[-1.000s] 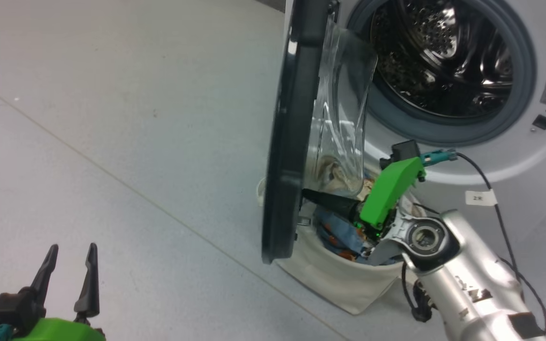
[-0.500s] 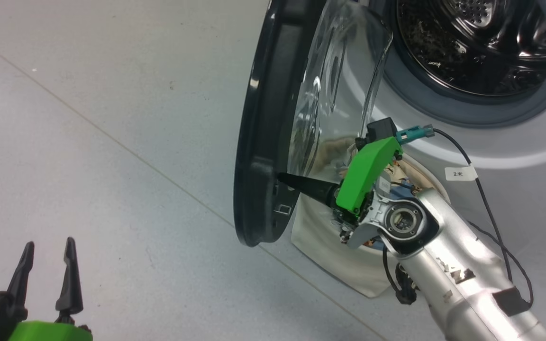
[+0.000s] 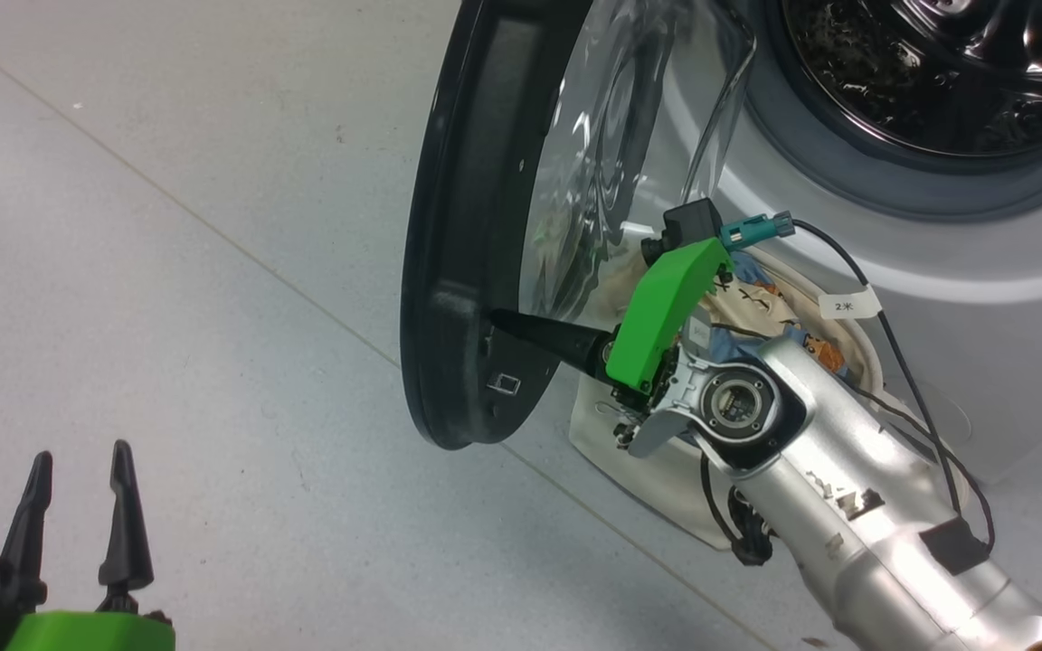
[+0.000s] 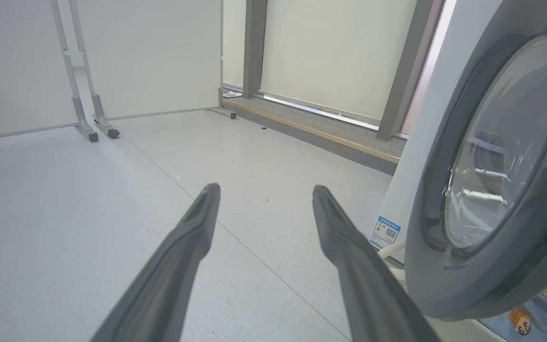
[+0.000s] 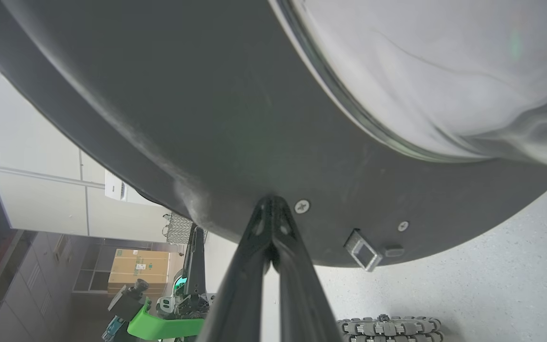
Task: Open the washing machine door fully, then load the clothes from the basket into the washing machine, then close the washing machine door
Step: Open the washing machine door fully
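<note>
Left gripper (image 3: 80, 452): fingers spread wide, empty, low on the outer-face side of the washing machine door (image 3: 449, 271), well clear of it.

Right gripper (image 5: 269, 199): fingers pinched together, holding nothing. The tips are pressed on the door's inner rim, just beside the latch catch (image 5: 361, 249).

Step in hand, as I read it: step one, opening the door fully. The door stands roughly edge-on to the head camera, so it's wide open and about at full swing.

Next move: open the right fingers and leave the door for the clothes in the basket. The rim is glossy, so the tips could slip toward the glass bowl.

Basket (image 3: 657, 497): sits under and behind the door's lower edge, between the door and the washing machine (image 3: 937, 262). The clothes (image 3: 756, 303) are all in it, none loaded. Can't tell if the door's bottom rim clears the basket rim or brushes it.

Cable (image 3: 901, 362): runs from the right wrist across the basket, on the door's inner side. Possible snag.

Swing room: the floor (image 3: 213, 271) is bare on the door's outer side, nothing in the arc.

Beyond the door: the drum (image 3: 937, 72) mouth is unobstructed.
</note>
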Motion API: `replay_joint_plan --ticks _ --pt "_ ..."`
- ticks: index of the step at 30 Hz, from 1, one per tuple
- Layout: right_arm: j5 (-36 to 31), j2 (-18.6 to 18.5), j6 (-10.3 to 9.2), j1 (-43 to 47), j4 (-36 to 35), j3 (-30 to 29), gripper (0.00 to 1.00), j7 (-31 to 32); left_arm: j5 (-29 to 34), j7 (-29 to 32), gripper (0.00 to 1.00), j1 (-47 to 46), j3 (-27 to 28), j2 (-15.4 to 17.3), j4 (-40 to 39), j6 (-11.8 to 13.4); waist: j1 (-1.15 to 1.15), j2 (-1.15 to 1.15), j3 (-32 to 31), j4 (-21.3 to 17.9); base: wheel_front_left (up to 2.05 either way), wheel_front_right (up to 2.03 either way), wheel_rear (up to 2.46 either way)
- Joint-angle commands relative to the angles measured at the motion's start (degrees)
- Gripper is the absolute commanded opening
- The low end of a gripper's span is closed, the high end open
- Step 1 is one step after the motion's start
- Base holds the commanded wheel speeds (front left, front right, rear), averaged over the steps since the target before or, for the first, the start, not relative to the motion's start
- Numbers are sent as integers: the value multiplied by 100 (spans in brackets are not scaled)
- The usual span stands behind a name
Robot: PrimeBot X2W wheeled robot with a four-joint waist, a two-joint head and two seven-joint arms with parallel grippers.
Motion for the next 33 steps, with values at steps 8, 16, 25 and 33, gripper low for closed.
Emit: replay_joint_plan --ticks 8,16,25,33 --pt "6 -29 43 -79 -421 78 92 -551 43 -68 100 -110 253 121 -163 -30 -1 0 -80 -49 0 0 0" --pt "-931 -859 43 428 -1033 97 100 -2102 -21 -68 100 -271 188 124 -11 -127 -1 0 -195 -102 0 0 0" --pt "-2481 -1589 43 1319 -1006 214 100 -4398 242 -69 100 -396 202 233 -220 -178 -1 0 -435 -204 0 0 0" --pt "-3714 -1571 43 1963 -1080 -464 100 -4529 291 -69 100 -455 -43 308 -4 -272 -1 0 -535 -279 0 0 0"
